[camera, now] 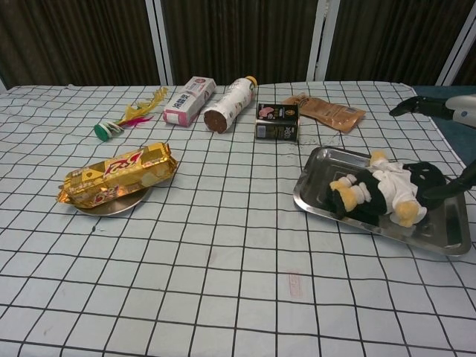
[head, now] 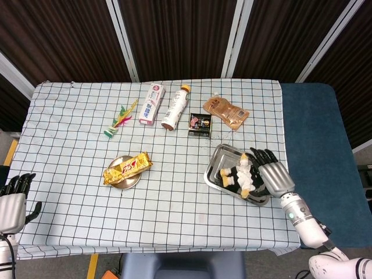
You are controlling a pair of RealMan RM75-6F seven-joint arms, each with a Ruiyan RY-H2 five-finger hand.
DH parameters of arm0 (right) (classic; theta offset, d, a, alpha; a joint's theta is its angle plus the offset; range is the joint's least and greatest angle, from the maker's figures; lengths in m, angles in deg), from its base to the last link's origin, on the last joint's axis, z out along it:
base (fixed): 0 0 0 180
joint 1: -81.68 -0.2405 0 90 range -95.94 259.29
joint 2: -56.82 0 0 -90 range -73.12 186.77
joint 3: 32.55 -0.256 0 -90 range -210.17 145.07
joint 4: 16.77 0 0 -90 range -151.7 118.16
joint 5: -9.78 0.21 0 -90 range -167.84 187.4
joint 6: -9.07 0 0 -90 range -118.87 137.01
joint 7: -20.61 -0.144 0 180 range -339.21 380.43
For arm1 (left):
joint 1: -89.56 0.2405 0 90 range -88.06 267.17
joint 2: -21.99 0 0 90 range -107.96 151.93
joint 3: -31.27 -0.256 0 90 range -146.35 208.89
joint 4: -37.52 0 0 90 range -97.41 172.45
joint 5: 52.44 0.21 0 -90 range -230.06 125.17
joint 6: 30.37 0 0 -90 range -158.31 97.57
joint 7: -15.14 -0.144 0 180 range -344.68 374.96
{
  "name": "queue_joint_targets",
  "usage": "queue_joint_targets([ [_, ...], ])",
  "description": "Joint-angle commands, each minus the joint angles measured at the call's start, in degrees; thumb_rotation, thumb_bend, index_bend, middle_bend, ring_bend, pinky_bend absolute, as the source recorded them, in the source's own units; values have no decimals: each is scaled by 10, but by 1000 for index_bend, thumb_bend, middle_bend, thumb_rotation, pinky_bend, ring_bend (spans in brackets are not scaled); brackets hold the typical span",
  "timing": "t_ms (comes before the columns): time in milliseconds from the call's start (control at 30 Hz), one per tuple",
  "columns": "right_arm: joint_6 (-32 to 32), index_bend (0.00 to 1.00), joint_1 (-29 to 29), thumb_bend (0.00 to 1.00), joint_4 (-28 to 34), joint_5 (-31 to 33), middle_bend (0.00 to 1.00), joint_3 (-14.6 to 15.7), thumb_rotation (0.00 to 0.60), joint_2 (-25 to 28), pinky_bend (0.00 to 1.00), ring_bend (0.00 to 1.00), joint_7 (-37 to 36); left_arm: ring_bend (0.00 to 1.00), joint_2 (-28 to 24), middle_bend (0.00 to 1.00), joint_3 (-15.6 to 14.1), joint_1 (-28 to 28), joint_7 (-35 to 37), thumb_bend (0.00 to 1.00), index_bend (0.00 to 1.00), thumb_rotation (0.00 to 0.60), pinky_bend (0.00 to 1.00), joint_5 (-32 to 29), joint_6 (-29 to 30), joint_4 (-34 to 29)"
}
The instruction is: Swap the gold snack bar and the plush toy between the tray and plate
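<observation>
The black, white and yellow plush toy [head: 237, 174] [camera: 376, 195] lies on its side in the steel tray [head: 216, 167] [camera: 322, 184] at the right. My right hand [head: 271, 174] [camera: 448, 141] hovers just right of the toy with its fingers spread, holding nothing. The gold snack bar [head: 128, 168] [camera: 119, 173] rests across the small round plate [head: 125, 183] [camera: 111, 205] at the left. At the lower left corner of the head view, off the table, my left hand [head: 13, 203] hangs with its fingers apart and empty.
Along the back of the checked tablecloth lie a feathered shuttlecock toy [head: 119, 119], a pink-white box [head: 151, 103], a bottle on its side [head: 175, 107], a small dark carton [head: 199, 124] and a brown pouch [head: 225, 111].
</observation>
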Motion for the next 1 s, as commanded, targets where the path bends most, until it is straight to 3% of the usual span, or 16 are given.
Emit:
queue_joint_targets([
  [33, 10, 0, 10, 51, 5, -21, 0, 2, 600, 10, 17, 0, -20, 104, 0, 137, 0, 0, 1, 364, 134, 600, 260, 0, 0, 0],
  [167, 58, 0, 36, 50, 28, -51, 0, 1, 600, 25, 16, 0, -35, 104, 0, 138, 0, 1, 2, 363, 133, 600, 261, 1, 3, 0],
  [300, 88, 0, 45, 50, 58, -75, 0, -20, 600, 42, 15, 0, -79, 104, 1, 138, 1, 2, -2, 362, 133, 600, 261, 2, 6, 1],
  [500, 101, 0, 54, 50, 79, -32, 0, -48, 600, 75, 15, 0, -64, 104, 5, 138, 2, 5, -18, 363, 133, 600, 262, 6, 20, 1],
  [767, 181, 0, 116, 50, 108, 9, 0, -17, 600, 88, 15, 0, 73, 104, 3, 138, 1, 7, -15, 364, 134, 600, 263, 9, 21, -2],
  [1000, 283, 0, 189, 50, 31, -60, 0, 13, 600, 44, 15, 0, 50, 104, 6, 139, -3, 6, -18, 363, 133, 600, 264, 15, 21, -3],
])
